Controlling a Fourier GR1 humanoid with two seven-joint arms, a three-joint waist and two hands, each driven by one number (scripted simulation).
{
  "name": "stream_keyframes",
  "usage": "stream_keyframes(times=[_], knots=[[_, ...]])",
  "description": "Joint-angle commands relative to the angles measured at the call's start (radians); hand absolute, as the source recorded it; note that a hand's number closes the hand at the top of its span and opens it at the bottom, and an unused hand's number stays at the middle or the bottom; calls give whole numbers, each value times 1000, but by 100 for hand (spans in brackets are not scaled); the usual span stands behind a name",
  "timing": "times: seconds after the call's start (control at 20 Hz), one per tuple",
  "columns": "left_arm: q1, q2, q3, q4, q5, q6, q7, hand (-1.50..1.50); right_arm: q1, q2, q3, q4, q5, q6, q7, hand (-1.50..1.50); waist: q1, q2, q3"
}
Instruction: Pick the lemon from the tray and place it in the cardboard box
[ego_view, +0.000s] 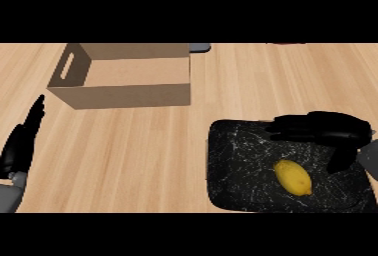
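Lemon (293, 177) on black tray (235, 170), near right. Right hand (328, 129) released, hovering just beyond it. Left hand (21, 145) released, left edge.

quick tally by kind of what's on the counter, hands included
lemon: 1
tray: 1
cardboard box: 1
hands: 2 (left hand, right hand)
grey thing: 1
reddish thing: 1
total: 7

The right hand (325, 131) overlaps the tray (235, 165), hiding its far corner; the cardboard box (125, 95) half-hides a grey thing (199, 48).
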Motion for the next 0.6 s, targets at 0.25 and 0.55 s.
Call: stream_keyframes(times=[0.25, 0.55], knots=[[21, -26, 61, 0, -36, -34, 0, 0, 11, 62, -16, 40, 103, 39, -86, -150, -9, -1, 0], [52, -44, 42, -89, -83, -16, 52, 0, 39, 60, -33, 22, 70, 59, -119, -150, -5, -2, 0]])
